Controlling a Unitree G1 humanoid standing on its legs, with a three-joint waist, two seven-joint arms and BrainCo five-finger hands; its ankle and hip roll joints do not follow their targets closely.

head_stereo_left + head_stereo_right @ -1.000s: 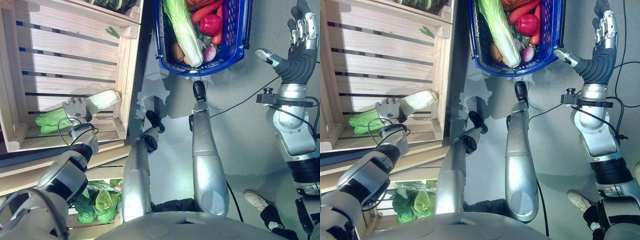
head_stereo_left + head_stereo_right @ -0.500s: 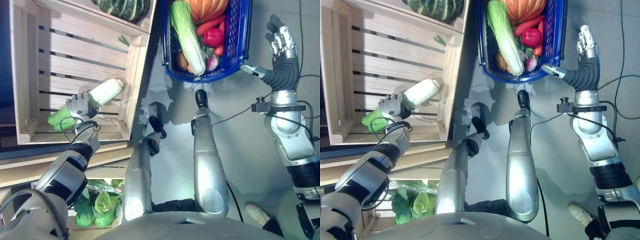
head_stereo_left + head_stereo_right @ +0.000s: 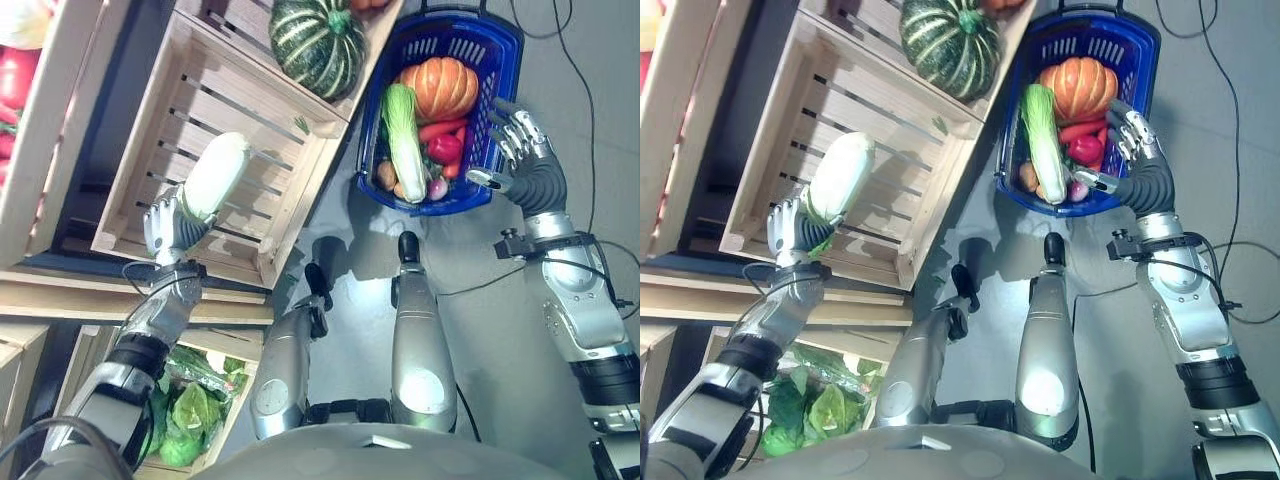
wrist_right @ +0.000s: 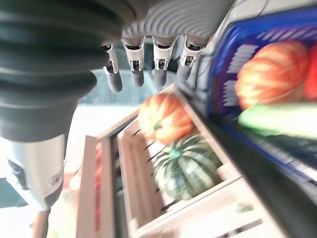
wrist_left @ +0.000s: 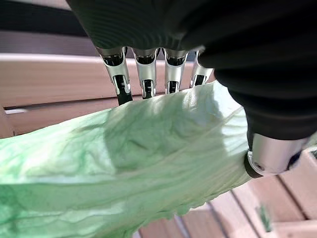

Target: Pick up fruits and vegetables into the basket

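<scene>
My left hand (image 3: 168, 226) is shut on a pale green napa cabbage (image 3: 214, 175), held up over the open wooden crate (image 3: 140, 180); its fingers (image 5: 143, 79) and thumb wrap the leafy body (image 5: 124, 163). The blue basket (image 3: 500, 45) lies on the floor at the upper right, holding an orange pumpkin (image 3: 440, 88), another napa cabbage (image 3: 405, 140), a carrot, a red pepper (image 3: 444, 148) and small vegetables. My right hand (image 3: 525, 160) hovers open beside the basket's near right rim, fingers (image 4: 136, 74) spread, holding nothing.
A striped green squash (image 3: 318, 45) sits in the neighbouring crate, with an orange pumpkin (image 4: 162, 119) beyond it. Leafy greens (image 3: 190, 420) lie in a lower crate at bottom left. Red produce (image 3: 12, 80) shows at the far left. Grey floor spreads right of the basket.
The camera has swung, shifting the whole scene. My left hand has lifted the cabbage higher out of the crate. My right hand has come in closer to the basket's rim.
</scene>
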